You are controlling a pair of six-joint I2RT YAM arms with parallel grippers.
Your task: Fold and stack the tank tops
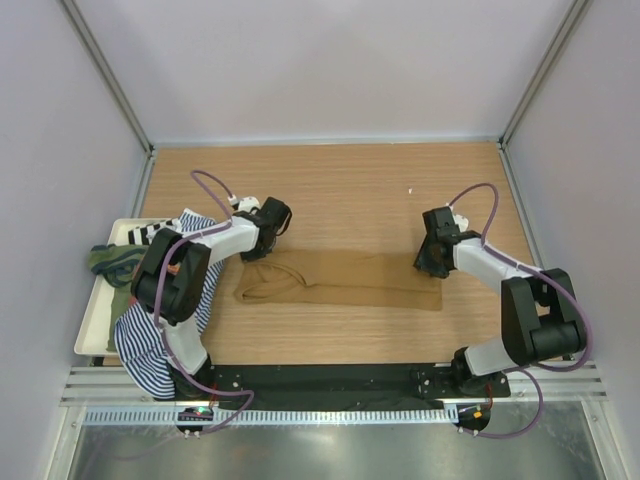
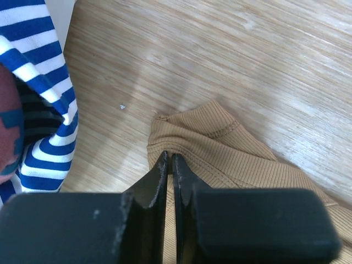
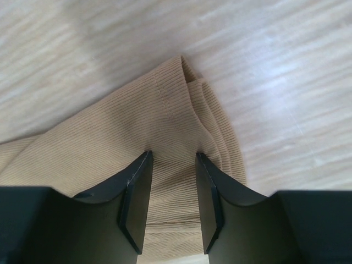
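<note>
The tan-brown tank top point(image 1: 340, 280) lies folded into a long band across the middle of the table. My left gripper point(image 1: 258, 250) sits at its left end. In the left wrist view its jaws point(image 2: 169, 157) are shut, pinching the puckered strap edge of the tan top point(image 2: 231, 154). My right gripper point(image 1: 428, 268) is at the band's right end. There its jaws point(image 3: 173, 157) stand open, one on each side of a strip of the folded tan cloth point(image 3: 126, 121) and resting on it. The navy-white striped top point(image 1: 150, 330) hangs over the tray at the left, under the left arm.
A white tray point(image 1: 88, 330) at the left table edge holds the olive green top point(image 1: 110, 260) and the striped one point(image 2: 49, 93). A patch of rust-red cloth point(image 2: 8, 126) shows under the stripes. Grey walls enclose the table on three sides.
</note>
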